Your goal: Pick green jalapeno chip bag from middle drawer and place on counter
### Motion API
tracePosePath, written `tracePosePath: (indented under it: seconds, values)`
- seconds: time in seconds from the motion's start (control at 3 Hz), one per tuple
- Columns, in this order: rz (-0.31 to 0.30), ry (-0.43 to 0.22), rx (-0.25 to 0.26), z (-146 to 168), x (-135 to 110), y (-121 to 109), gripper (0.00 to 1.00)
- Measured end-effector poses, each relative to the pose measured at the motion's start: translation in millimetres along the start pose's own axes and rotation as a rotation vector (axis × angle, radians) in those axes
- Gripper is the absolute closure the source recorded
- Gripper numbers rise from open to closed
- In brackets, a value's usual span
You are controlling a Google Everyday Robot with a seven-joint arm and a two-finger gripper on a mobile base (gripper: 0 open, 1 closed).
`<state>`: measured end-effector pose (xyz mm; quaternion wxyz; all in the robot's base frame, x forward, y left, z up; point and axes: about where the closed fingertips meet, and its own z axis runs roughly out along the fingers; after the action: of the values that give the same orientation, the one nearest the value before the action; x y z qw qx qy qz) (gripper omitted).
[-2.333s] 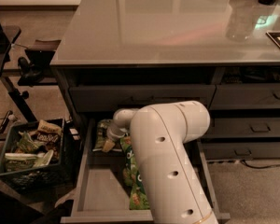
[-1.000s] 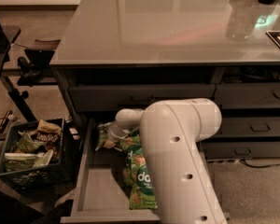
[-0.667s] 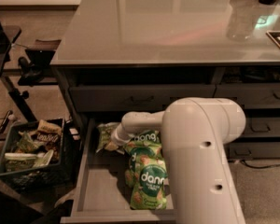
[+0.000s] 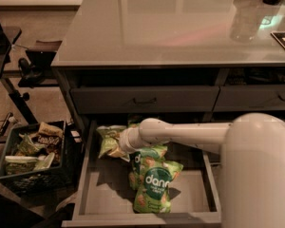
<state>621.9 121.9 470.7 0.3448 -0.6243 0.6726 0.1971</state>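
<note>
Chip bag [image 4: 106,139]: at the back left of the open drawer [image 4: 83,184].
Change: the thick white link of the arm [image 4: 180,133] has swung off to the right. Two dang bags [image 4: 153,186] that it mostly covered now show in the drawer's middle, one overlapping the other.
Jaws: at the arm's tip, over the drawer's back left, right at the chip bag's right edge. The tip and the bag hide them, so I cannot tell how far open they are or whether they hold the bag.
Arm: reaches from the big rounded link at lower right, nearly level and leftward across the drawer, ending in a pale cuff just beside the chip bag.
Bench [image 4: 171,32]: glossy grey, above the drawer; the chip bag is below it.
Crate [image 4: 38,175]: black, on the floor left of the drawer, holding snack packs.
</note>
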Motion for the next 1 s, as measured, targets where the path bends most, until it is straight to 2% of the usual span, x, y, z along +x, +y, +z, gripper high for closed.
tracePosePath:
  seconds: [0.33, 0.67, 1.0]
  values:
    - [-0.017, -0.13, -0.016, -29.7, -18.3, 8.0, 1.0]
    - [-0.058, -0.233, -0.045, -60.1, -45.9, 15.5, 1.0]
    - [-0.101, -0.272, -0.056, -87.5, -72.3, 22.8, 1.0]
